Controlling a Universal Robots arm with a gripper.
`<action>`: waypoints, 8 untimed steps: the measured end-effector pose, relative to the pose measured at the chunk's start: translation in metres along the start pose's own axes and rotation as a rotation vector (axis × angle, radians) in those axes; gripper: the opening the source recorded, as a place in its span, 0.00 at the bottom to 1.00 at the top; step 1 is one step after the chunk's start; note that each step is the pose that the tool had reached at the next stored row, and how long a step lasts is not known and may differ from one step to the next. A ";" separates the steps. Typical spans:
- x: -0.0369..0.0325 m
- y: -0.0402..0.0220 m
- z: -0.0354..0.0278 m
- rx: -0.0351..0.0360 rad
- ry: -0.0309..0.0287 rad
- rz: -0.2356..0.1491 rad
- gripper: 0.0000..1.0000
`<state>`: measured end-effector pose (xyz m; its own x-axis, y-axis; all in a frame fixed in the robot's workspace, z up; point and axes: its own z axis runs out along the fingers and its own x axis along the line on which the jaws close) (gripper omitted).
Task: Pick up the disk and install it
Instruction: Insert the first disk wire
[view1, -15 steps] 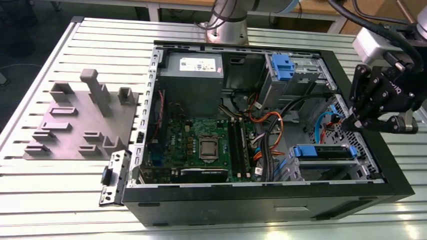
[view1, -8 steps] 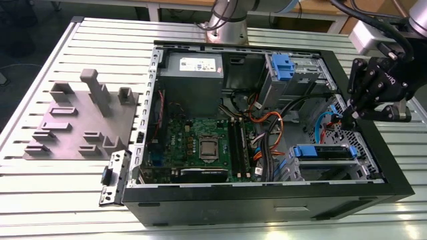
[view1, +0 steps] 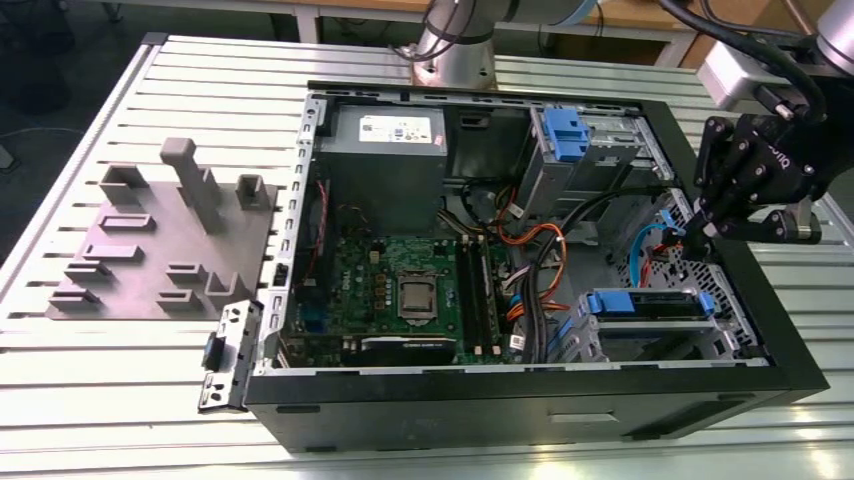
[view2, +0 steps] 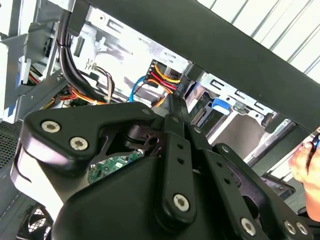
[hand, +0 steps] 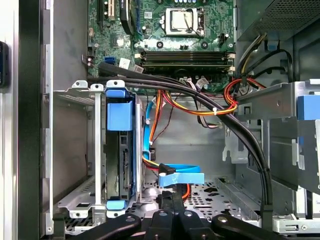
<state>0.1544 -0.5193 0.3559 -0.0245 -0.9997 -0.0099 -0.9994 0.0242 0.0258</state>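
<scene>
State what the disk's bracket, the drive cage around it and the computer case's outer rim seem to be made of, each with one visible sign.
Disk's bracket: likely plastic, a uniform matte blue with moulded tabs.
Drive cage: likely sheet metal, bare grey with folded edges and a dull sheen.
Case rim: black and smooth, probably painted metal or plastic; the look leaves it open.

The gripper is seen in the exterior view at the case's wall on the exterior view's right, and its fingers are closed together. In the second wrist view the motherboard is largely hidden behind the gripper's black linkage. The disk is seated edge-on in its drive cage in the first wrist view, so its label is concealed. The power-supply box is cut off by that picture's edge.
</scene>
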 end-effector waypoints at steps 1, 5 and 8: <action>0.0000 0.0000 0.0000 -0.0001 0.0001 0.000 0.11; -0.0004 0.0000 0.0001 0.0006 0.0297 0.001 0.11; -0.0010 -0.0001 0.0006 0.0007 0.0336 0.001 0.11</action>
<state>0.1545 -0.5182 0.3553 -0.0244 -0.9994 0.0237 -0.9994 0.0250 0.0251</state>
